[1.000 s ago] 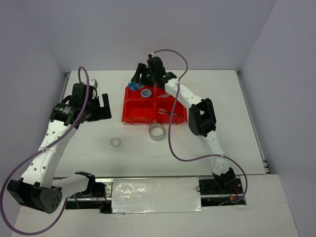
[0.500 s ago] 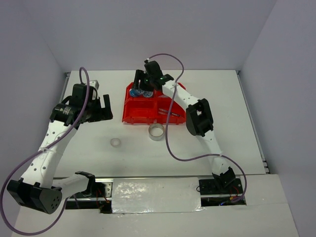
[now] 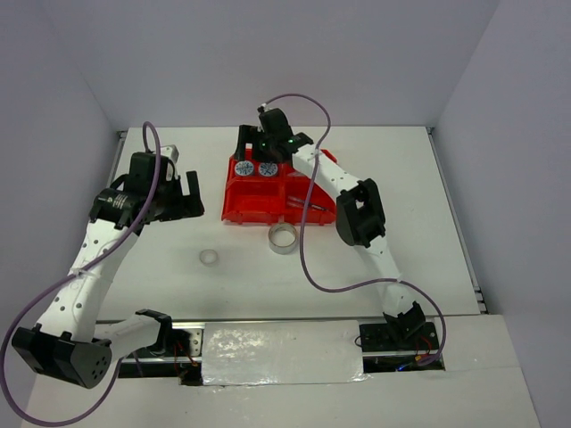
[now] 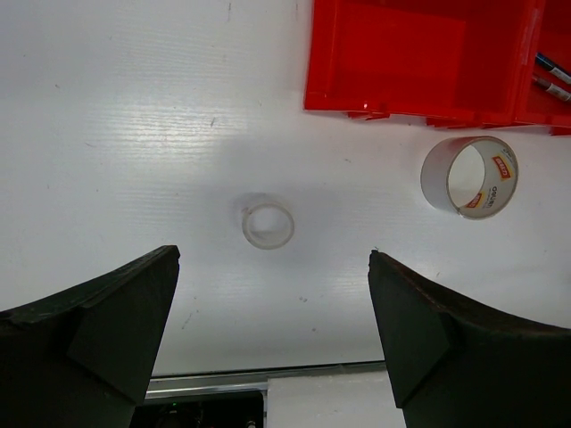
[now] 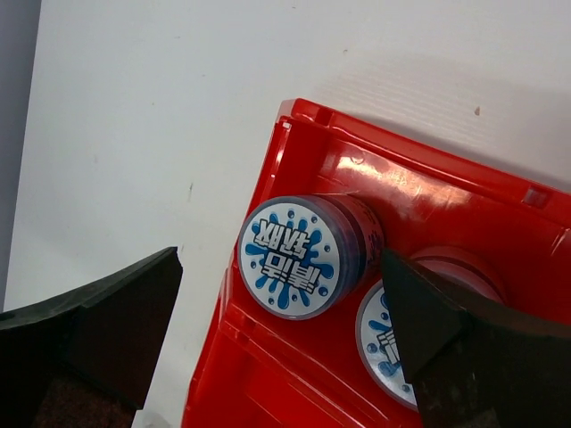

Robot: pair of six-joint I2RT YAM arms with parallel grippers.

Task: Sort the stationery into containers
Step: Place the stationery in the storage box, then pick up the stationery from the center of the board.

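The red tray (image 3: 234, 203) sits at the middle back. Two blue-patterned tubs (image 3: 243, 168) (image 3: 267, 168) lie side by side in its far-left compartment; they also show in the right wrist view (image 5: 294, 257) (image 5: 393, 343). Thin pens (image 3: 308, 205) lie in the near-right compartment. My right gripper (image 3: 257, 150) is open and empty just above the tubs. A silvery tape ring (image 3: 284, 238) lies on the table in front of the tray, and a small clear tape ring (image 3: 209, 257) to its left. My left gripper (image 3: 193, 198) is open and empty, high above the clear ring (image 4: 268, 224).
The white table (image 3: 419, 196) has walls on three sides. The left wrist view shows the tray's empty near-left compartment (image 4: 410, 62), the silvery ring (image 4: 469, 176), the pens (image 4: 553, 76) and the table's near edge (image 4: 268, 374). The right arm's cable (image 3: 303, 241) hangs past the silvery ring.
My right gripper came down a little over the tray's far-left compartment. Both tubs now lie uncovered side by side there. The left arm has not moved.
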